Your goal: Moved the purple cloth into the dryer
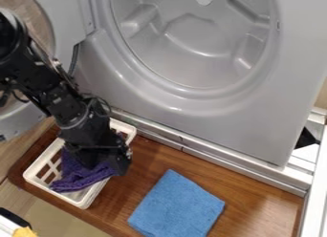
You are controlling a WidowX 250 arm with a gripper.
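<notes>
one gripper point(107, 164) over purple cloth point(78, 178), by basket point(43, 158) rim; can't tell grip

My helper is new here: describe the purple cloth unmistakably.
In front of the grey dryer is a brown wooden surface with a white slotted basket on it. Inside lies the purple cloth. It is dark and bunched up, unlike the blue cloth spread flat outside the basket.

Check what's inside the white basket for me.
A bunched purple cloth is in the white basket. The black gripper covers part of the cloth and of the basket's interior; anything under the cloth or gripper cannot be seen.
</notes>
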